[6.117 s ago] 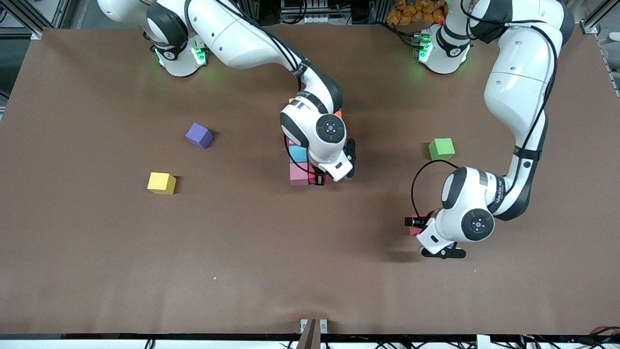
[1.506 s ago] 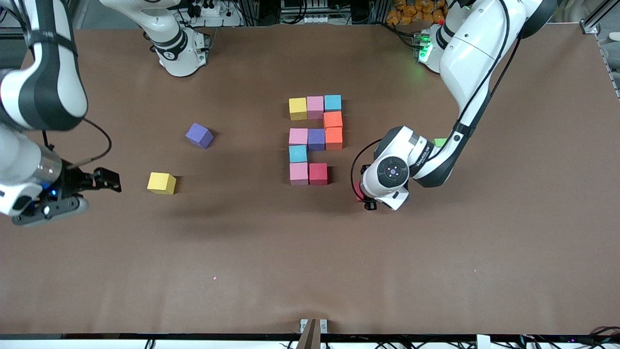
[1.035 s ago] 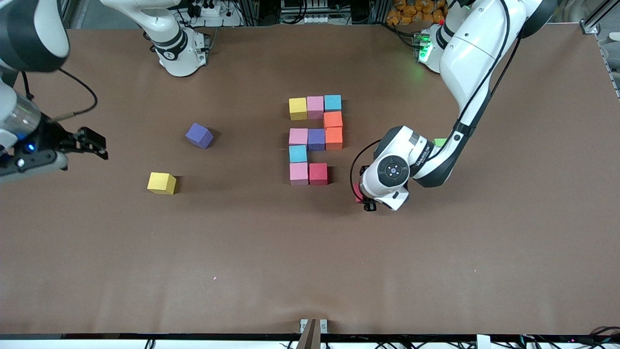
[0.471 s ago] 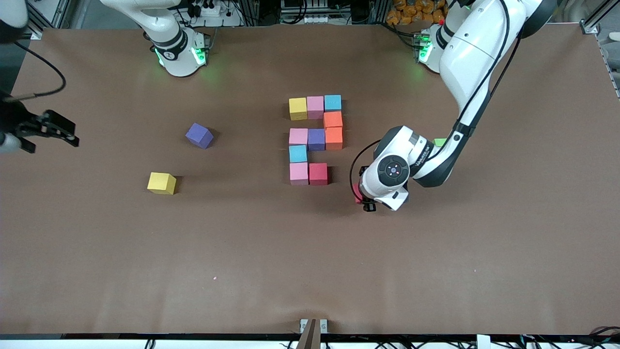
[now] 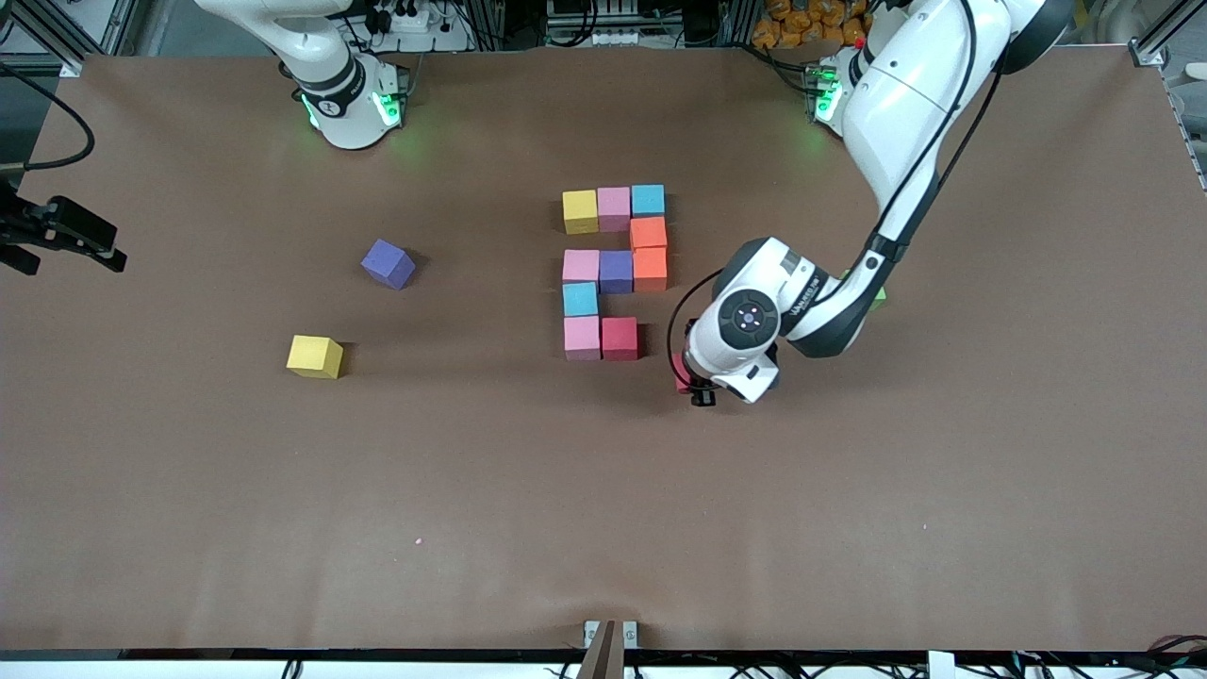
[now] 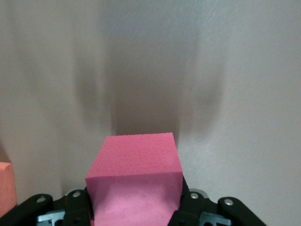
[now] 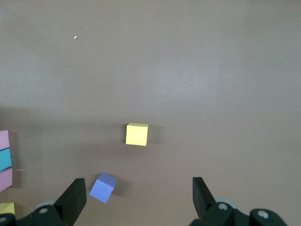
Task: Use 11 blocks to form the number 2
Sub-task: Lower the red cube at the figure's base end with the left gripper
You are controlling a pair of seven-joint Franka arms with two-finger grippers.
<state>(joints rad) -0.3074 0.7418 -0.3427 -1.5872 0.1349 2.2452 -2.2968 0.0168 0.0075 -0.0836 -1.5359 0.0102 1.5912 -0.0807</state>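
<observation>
We find ten blocks [image 5: 613, 272] laid touching at the table's [image 5: 603, 528] middle: yellow, pink and light blue in the farthest row, two orange below the blue, pink and purple beside the lower orange, then light blue, then pink and red nearest the camera. The left hand [image 5: 695, 385] grips a pink-red block [image 6: 135, 181] just above the table, near the red one, toward the left arm's end. The right hand [image 5: 66, 236] waits wide open over the table's right-arm end. Loose purple [image 5: 388, 263] and yellow [image 5: 315, 356] cubes lie apart.
</observation>
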